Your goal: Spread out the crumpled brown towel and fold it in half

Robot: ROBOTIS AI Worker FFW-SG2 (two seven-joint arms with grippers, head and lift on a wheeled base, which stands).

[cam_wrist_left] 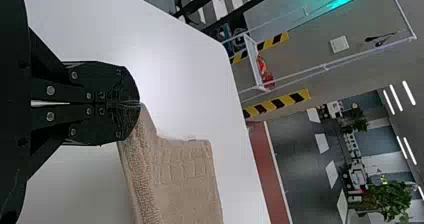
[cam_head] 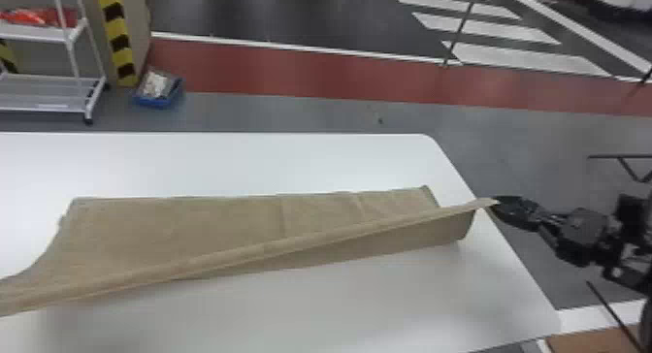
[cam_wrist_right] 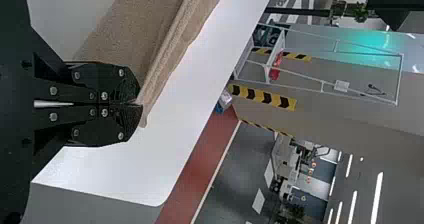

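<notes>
Brown towel [cam_head: 194,226] is on the counter [cam_head: 291,158], stretched long across it, its left end running out past the head view's left edge. No crumpled heap; the spreading part looks mostly done. Far side lies fairly flat, with a few faint creases toward the right end.

Both arms have the cloth. Right gripper [cam_wrist_right: 140,104] has its fingers pressed together on a towel corner, a small tip of cloth poking out past them; in the head view that corner is up at the counter's right edge. Left gripper [cam_wrist_left: 139,104] likewise, fingers closed tight on the towel at its other end, cloth hanging off beside them. Between the two grips a raised edge runs as a long slanted ridge, a strip of towel dropping from it to the counter on the near side.

Progress, as judged: spread roughly done, fold either just starting or being set up; can't tell which from the ridge alone. No finished half fold: held edge is up, not laid down along the far edge. Left to do: bring the held edge over evenly, match it to the far edge, set it down, let go at both ends, flatten. Likely snag: the ridge slants, so the halves may land skewed unless both ends are levelled first.
</notes>
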